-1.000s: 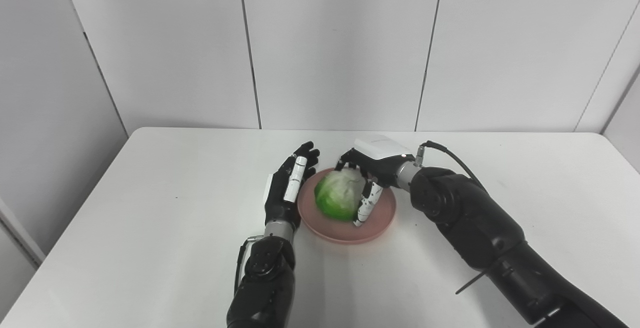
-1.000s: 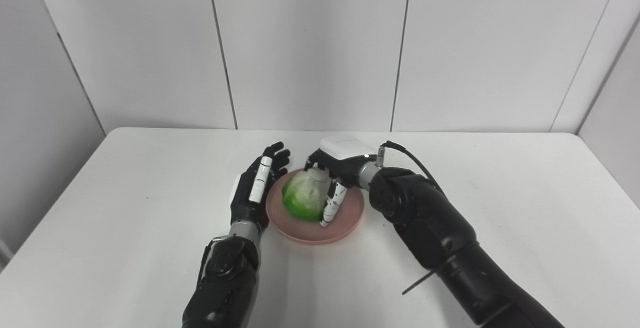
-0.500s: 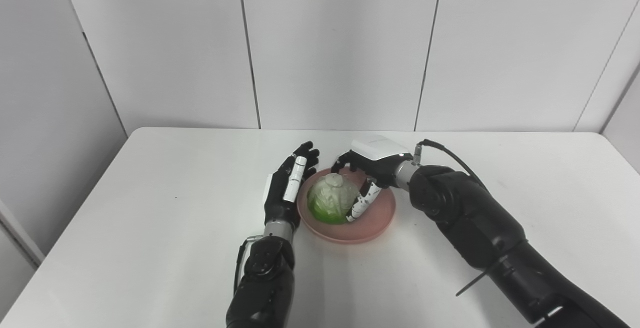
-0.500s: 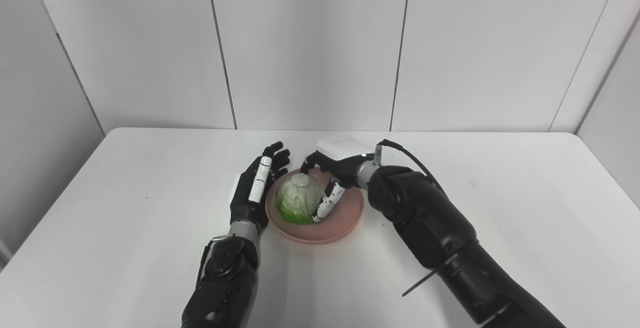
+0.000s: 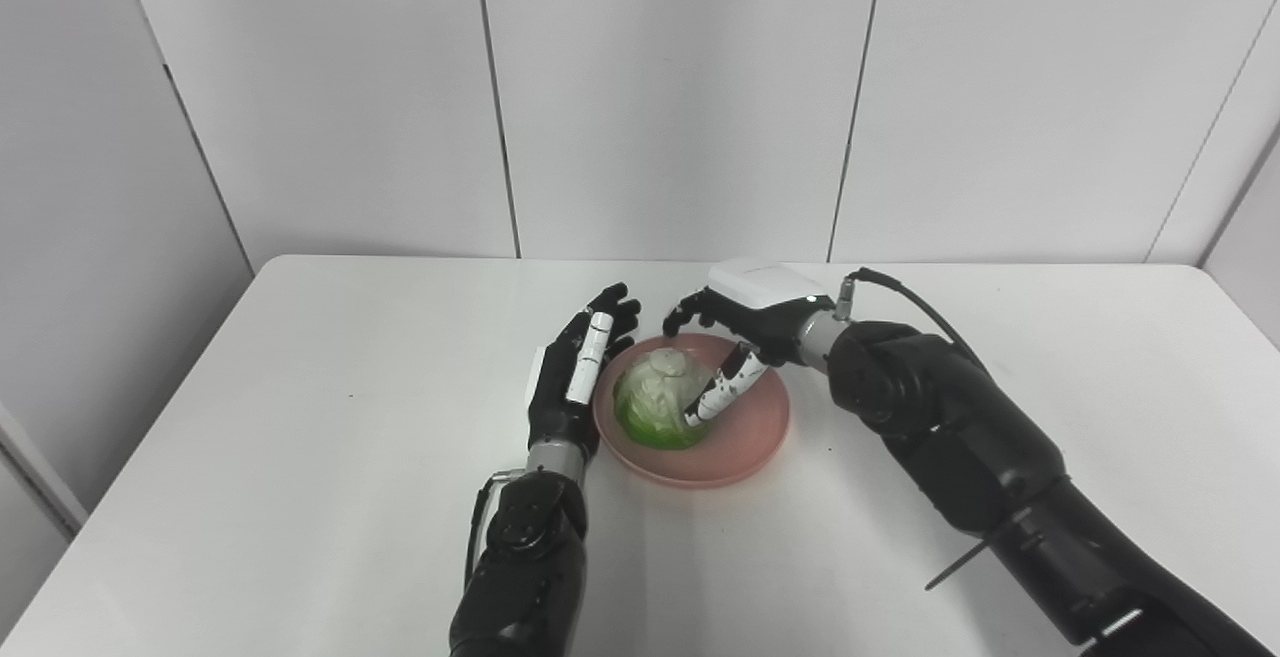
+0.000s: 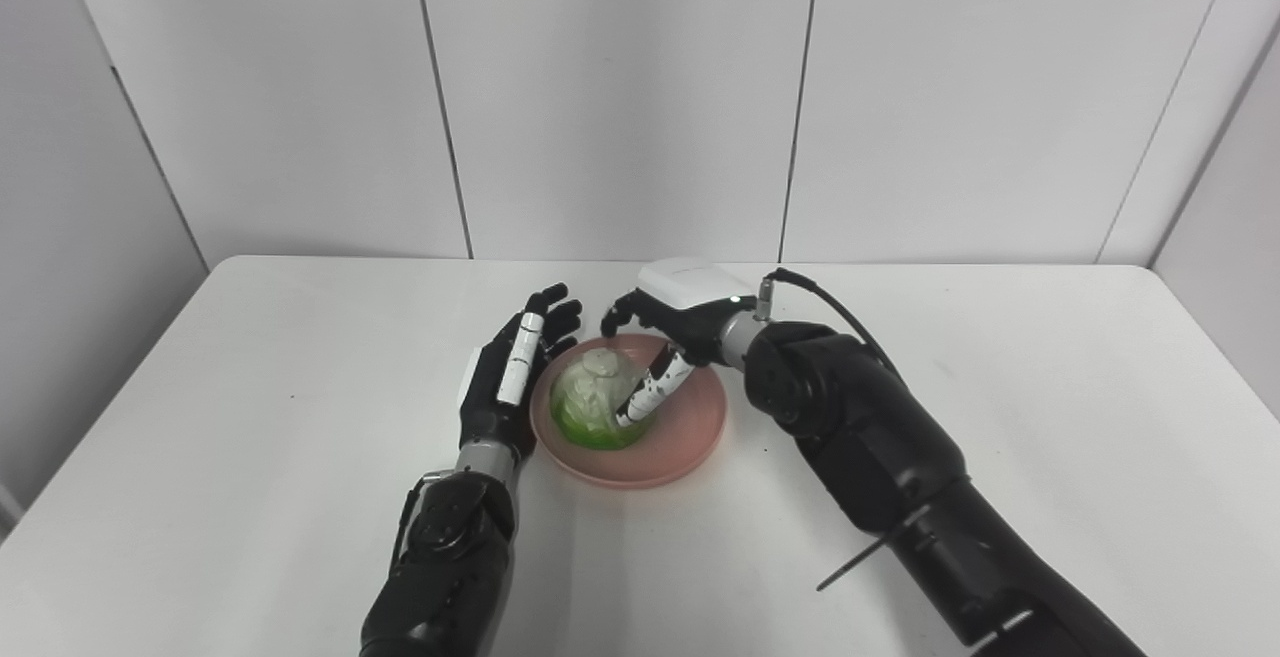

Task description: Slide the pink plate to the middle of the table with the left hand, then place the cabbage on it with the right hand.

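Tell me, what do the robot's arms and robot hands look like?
Both arms are chunky, glossy black, with silver wrists. The left robot hand is black with a white strip along one finger. The right robot hand is black with a white cover on its back and a white, black-speckled thumb. A black cable plugs in at its wrist.

Matt pink plate (image 5: 745,437), smooth-rimmed, centre frame; cabbage (image 5: 655,399) with crinkled, waxy leaves; smooth matt white table (image 5: 300,387); both hands (image 5: 575,377) (image 5: 745,322) in glossy black and white plastic-looking shells, lower frame.
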Controlling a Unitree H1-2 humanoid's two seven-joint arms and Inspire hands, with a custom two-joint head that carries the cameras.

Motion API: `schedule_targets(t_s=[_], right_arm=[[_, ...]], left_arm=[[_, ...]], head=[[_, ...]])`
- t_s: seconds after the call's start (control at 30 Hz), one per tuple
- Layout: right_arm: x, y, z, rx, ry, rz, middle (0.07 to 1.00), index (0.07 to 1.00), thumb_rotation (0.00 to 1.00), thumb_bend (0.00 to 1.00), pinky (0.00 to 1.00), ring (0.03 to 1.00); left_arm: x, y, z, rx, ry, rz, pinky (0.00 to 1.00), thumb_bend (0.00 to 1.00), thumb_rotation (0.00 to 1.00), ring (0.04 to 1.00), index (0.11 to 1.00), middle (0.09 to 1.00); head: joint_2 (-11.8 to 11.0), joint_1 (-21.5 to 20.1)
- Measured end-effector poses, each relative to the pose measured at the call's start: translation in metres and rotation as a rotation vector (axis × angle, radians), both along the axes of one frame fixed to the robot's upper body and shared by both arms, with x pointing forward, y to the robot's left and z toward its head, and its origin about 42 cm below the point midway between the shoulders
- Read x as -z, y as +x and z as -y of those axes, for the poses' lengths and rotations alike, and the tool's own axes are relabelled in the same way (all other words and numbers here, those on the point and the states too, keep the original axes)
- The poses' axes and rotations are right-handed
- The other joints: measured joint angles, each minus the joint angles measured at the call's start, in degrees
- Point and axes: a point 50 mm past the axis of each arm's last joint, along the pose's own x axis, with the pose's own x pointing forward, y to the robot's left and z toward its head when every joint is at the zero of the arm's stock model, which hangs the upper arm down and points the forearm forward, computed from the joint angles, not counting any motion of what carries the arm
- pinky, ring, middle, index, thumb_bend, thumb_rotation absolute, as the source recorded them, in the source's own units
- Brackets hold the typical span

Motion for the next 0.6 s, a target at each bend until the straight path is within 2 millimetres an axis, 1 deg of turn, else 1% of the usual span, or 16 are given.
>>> schedule_targets(t_s=[0.07,0.1,0.17,0.2,0.23,0.27,0.33,0.4,0.47,0.53,0.6], right_arm=[[-0.002,0.001,0.007,0.008,0.022,0.002,0.740,0.750,0.54,0.97,0.57,0.695],[-0.002,0.002,0.011,0.016,0.037,0.002,0.755,0.771,0.64,0.93,0.59,0.709],[-0.002,0.002,0.020,0.036,0.077,0.014,0.761,0.779,0.68,0.92,0.60,0.716],[0.000,0.003,0.026,0.054,0.102,0.015,0.770,0.786,0.79,0.91,0.62,0.727],[0.003,0.003,0.030,0.072,0.136,0.019,0.773,0.788,0.83,0.91,0.62,0.731],[0.006,0.003,0.035,0.099,0.181,0.022,0.778,0.795,0.90,0.90,0.62,0.733],[0.013,0.002,0.041,0.142,0.251,0.024,0.785,0.802,0.96,0.89,0.63,0.742],[0.021,0.001,0.043,0.182,0.336,0.009,0.807,0.817,0.94,0.89,0.69,0.782],[0.029,0.001,0.043,0.240,0.455,-0.037,0.813,0.824,0.92,0.89,0.72,0.795],[0.038,0.002,0.044,0.298,0.594,-0.106,0.862,0.856,0.92,0.90,0.85,0.872],[0.048,0.002,0.044,0.331,0.708,-0.181,0.864,0.868,0.91,0.89,0.84,0.872]], left_arm=[[0.000,0.000,-0.001,0.000,0.004,0.001,0.82,0.78,0.77,0.826,0.738,0.772],[0.000,0.000,-0.002,-0.001,0.005,0.001,0.83,0.78,0.76,0.826,0.733,0.770],[-0.001,0.001,-0.004,-0.003,0.008,0.002,0.84,0.77,0.76,0.826,0.730,0.769],[-0.001,0.001,-0.005,-0.005,0.010,0.002,0.83,0.77,0.76,0.829,0.728,0.772],[-0.001,0.002,-0.006,-0.006,0.012,0.003,0.83,0.77,0.76,0.831,0.727,0.774],[-0.001,0.002,-0.008,-0.007,0.014,0.004,0.83,0.76,0.76,0.833,0.729,0.776],[-0.001,0.002,-0.009,-0.009,0.017,0.004,0.82,0.76,0.76,0.833,0.727,0.774],[-0.002,0.003,-0.012,-0.010,0.022,0.005,0.81,0.77,0.77,0.825,0.725,0.766],[-0.002,0.003,-0.013,-0.009,0.031,0.005,0.81,0.78,0.77,0.827,0.729,0.766],[-0.002,0.003,-0.015,-0.008,0.037,0.005,0.83,0.78,0.76,0.831,0.734,0.769],[-0.002,0.004,-0.016,-0.006,0.042,0.005,0.83,0.76,0.76,0.832,0.740,0.770]], head=[[0.1,0.2],[0.1,0.1],[0.1,0.0],[0.1,0.0],[0.1,0.0],[0.1,0.0],[0.2,0.2],[0.3,0.3],[0.2,0.4],[0.2,0.4],[0.3,0.6]])
